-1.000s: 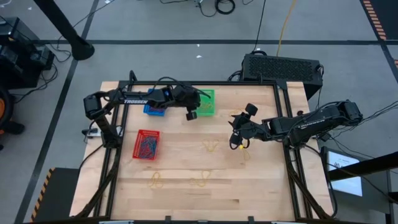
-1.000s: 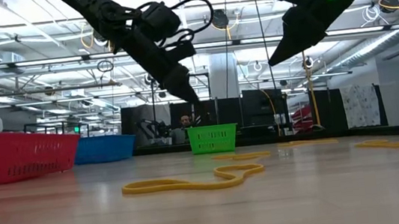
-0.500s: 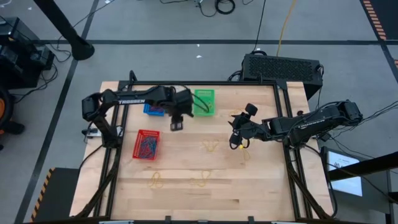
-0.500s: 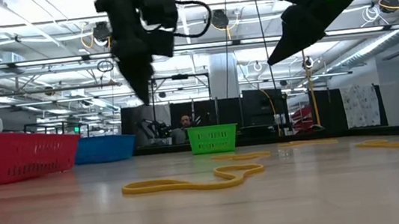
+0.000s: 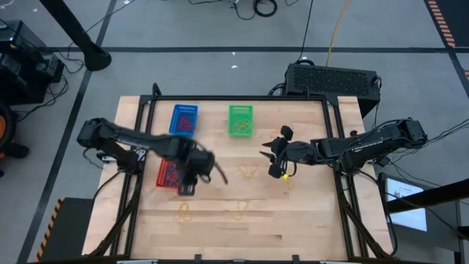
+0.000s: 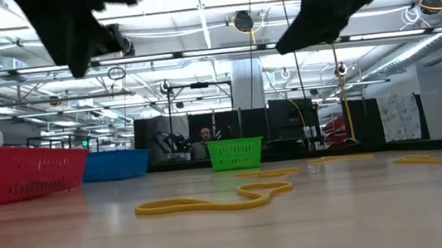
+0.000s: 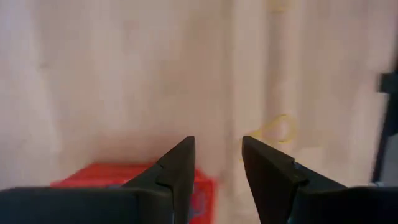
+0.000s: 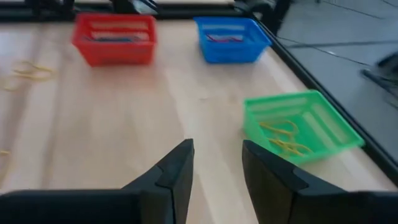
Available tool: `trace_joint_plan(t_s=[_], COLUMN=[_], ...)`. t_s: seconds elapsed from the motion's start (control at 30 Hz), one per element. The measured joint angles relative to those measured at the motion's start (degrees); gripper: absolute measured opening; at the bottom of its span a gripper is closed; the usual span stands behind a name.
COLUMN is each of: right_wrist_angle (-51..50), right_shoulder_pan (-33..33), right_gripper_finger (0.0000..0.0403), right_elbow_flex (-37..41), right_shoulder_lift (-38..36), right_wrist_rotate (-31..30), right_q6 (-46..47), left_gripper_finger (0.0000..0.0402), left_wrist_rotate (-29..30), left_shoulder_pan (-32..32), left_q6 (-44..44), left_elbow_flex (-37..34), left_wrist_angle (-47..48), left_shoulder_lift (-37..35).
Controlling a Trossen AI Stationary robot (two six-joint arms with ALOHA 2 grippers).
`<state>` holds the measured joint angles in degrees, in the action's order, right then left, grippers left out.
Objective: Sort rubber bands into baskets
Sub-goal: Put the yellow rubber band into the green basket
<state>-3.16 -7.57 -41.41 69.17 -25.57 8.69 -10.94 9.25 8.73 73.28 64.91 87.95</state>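
Observation:
Three baskets stand on the wooden table: red (image 5: 167,170), blue (image 5: 183,119) and green (image 5: 239,119). The green basket (image 8: 298,127) holds yellow rubber bands (image 8: 281,135). Loose yellow rubber bands lie flat on the wood at the middle (image 5: 249,173) and near the front (image 5: 182,213), (image 5: 236,213). My left gripper (image 5: 189,176) hangs open, pointing down, above the red basket's right side (image 7: 199,180), and holds nothing. My right gripper (image 5: 270,155) hovers open and empty right of centre, above another yellow band (image 5: 279,174).
A black box with a grille (image 5: 331,77) sits beyond the far right corner. A black frame (image 5: 333,139) borders the table's left, right and far sides. More yellow bands lie toward the far right (image 5: 278,136), (image 6: 425,159). Wood with loose yellow bands on it lies between the baskets and the front edge.
My left gripper has swung from above the blue and green baskets toward the table's near edge and left, ending over the red basket's right side, and has tipped to point steeply down. My right gripper has stayed in place; its fingertips have tilted up a little.

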Motion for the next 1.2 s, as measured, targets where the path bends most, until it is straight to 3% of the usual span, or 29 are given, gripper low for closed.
trace_joint_plan(t_s=[0.23, 0.43, 0.7, 1.2], right_wrist_angle=[3.82, 5.13, 5.10, 4.68], right_shoulder_pan=[-0.01, -0.03, -0.03, -0.03], right_gripper_finger=[0.0130, 0.0130, 0.0130, 0.0130], right_elbow_flex=[0.00, 0.00, 0.00, 0.00], right_shoulder_lift=[0.00, 0.00, 0.00, 0.00], right_wrist_rotate=[2.43, 3.46, 3.46, 3.44], right_q6=[-1.83, -0.54, 1.11, 0.72], left_gripper_finger=[0.0138, 0.0138, 0.0138, 0.0138], left_wrist_rotate=[1.02, 4.84, 7.04, 8.30], left_shoulder_pan=[13.10, 18.47, 22.11, 23.07], left_q6=[3.36, 10.06, 11.98, 11.99], left_elbow_flex=[-4.59, -8.35, -15.44, -25.64], left_wrist_angle=[-9.77, -11.67, -22.22, -30.55], left_shoulder_lift=[-0.57, -0.23, -0.20, -0.18])
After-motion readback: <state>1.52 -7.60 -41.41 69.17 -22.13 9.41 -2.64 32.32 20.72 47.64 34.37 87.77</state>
